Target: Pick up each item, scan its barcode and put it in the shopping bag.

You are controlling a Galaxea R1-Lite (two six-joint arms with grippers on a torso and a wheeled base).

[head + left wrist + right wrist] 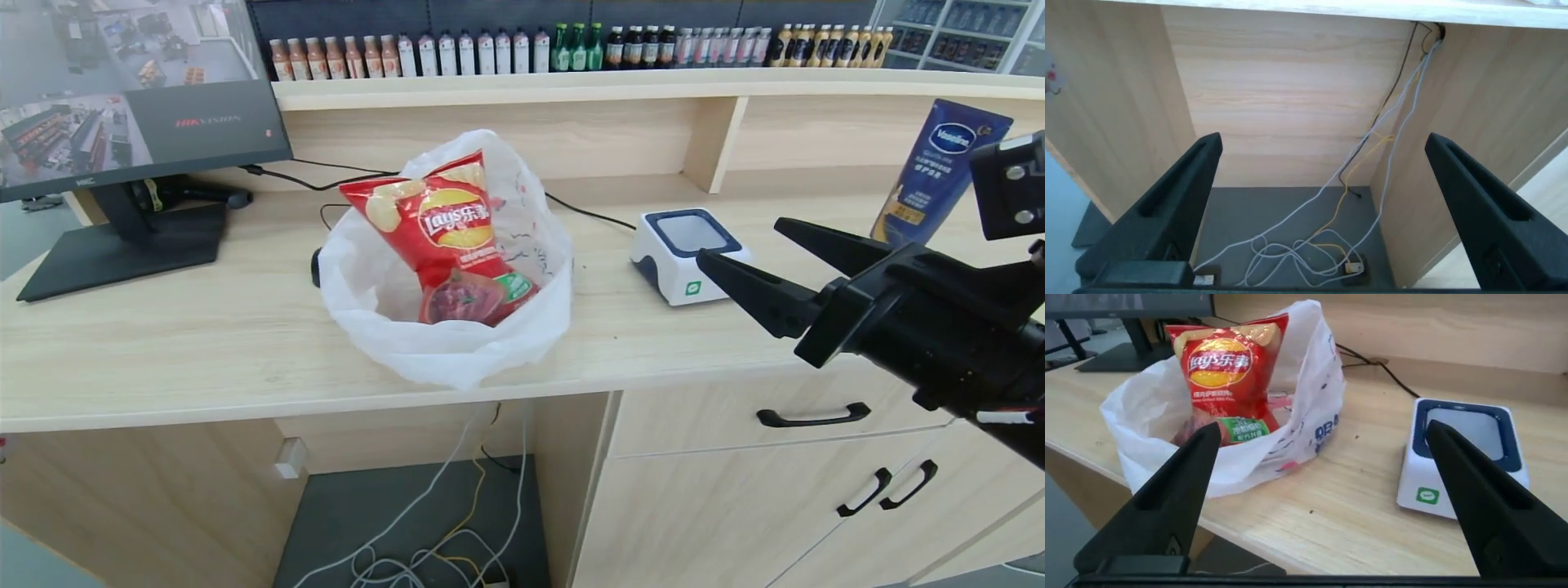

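One monitor (122, 106) stands upper left on the counter (163, 343). At centre, one chip packet (447, 237) sits upright in the white shopping bag (457, 359), its lower end hidden by the bag's wall. Right of it you have one scanner (690, 245), then your right gripper (737, 238), jaws apart and empty. One blue tube (939, 171) stands upper right, its foot hidden behind the arm. Your left gripper (1323, 139), jaws apart, faces cables (1298, 253) under the counter.

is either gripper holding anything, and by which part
Nothing is held: the black right gripper is open and empty by the white barcode scanner, the black left gripper open below the wooden counter.
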